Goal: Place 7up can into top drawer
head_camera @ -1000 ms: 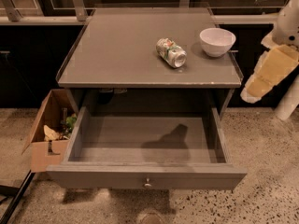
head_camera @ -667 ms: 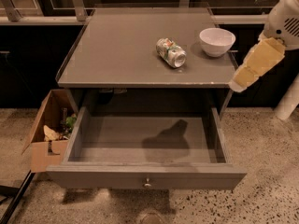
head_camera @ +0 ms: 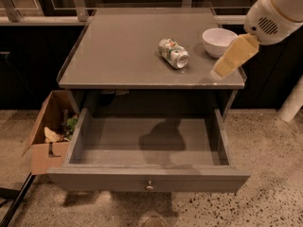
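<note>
The 7up can [head_camera: 173, 53] lies on its side on the grey cabinet top [head_camera: 123, 56], right of centre, its shiny metal end facing the front. The top drawer [head_camera: 149, 148] is pulled fully out below, empty inside, with a small round knob [head_camera: 149, 186] on its flat front panel. My gripper [head_camera: 233, 56] hangs from the white arm at the upper right, its yellowish fingers pointing down-left over the cabinet's right front corner. It is to the right of the can and apart from it. Nothing is in it.
A white bowl [head_camera: 219, 40] stands on the cabinet top just right of the can, close behind the gripper. An open brown cardboard box [head_camera: 49, 141] with scraps sits on the speckled floor left of the drawer. A white post [head_camera: 294, 103] stands at the right.
The arm and gripper have moved left, from beside the cabinet's right edge to over its right front corner, nearer the can. The can, bowl and drawer have not moved.
</note>
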You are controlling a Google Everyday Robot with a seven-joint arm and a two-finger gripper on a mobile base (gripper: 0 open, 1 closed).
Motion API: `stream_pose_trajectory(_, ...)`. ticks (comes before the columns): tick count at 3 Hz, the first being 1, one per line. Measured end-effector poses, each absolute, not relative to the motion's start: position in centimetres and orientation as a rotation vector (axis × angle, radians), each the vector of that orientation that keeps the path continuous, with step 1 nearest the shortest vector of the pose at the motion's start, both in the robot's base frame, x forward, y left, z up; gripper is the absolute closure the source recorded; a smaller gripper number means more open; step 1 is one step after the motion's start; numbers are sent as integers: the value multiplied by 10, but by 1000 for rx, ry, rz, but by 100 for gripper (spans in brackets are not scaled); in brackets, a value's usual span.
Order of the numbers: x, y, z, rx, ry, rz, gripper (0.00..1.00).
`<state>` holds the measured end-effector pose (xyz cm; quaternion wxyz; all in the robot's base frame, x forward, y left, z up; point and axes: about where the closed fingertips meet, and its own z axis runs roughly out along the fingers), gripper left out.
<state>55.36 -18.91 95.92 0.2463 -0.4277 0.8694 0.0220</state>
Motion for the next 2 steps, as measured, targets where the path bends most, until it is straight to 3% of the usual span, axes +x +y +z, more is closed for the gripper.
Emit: stream_pose_trajectory(2,557,-188,956,-1142,2376,64,0)
